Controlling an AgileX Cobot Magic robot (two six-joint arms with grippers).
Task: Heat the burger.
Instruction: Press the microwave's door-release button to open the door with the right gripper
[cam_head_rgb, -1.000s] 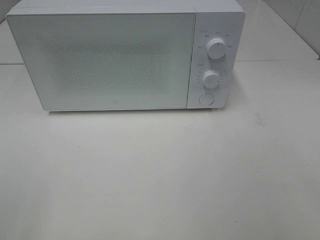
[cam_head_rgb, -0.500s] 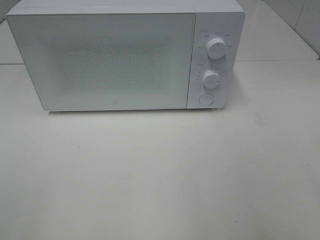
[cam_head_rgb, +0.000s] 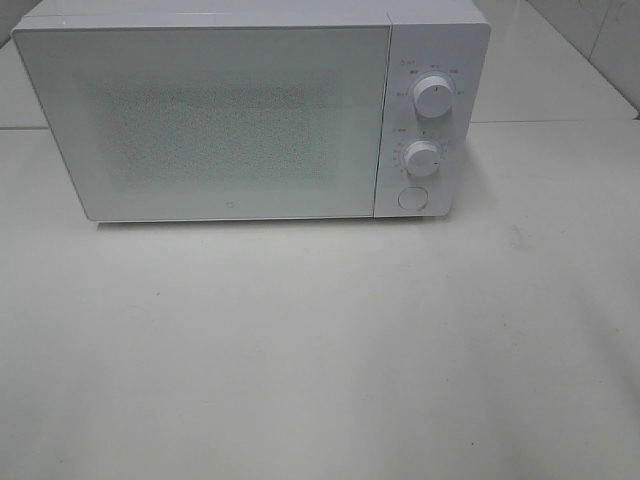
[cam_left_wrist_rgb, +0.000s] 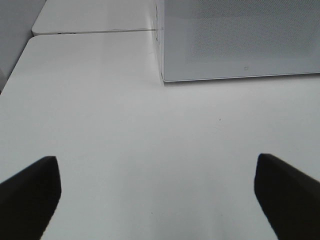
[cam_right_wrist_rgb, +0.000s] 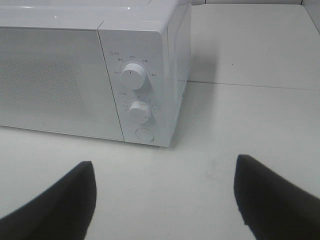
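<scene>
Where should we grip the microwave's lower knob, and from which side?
Pinch the lower knob across its round rim, coming straight in from the front. It stands proud of the control panel on the closed microwave and faces the bare stretch of table. The right gripper, open and already looking at that panel, seems best placed.

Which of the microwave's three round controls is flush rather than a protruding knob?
The bottom button, under the other two; the top knob and the middle knob stick out and have scale marks around them.
</scene>
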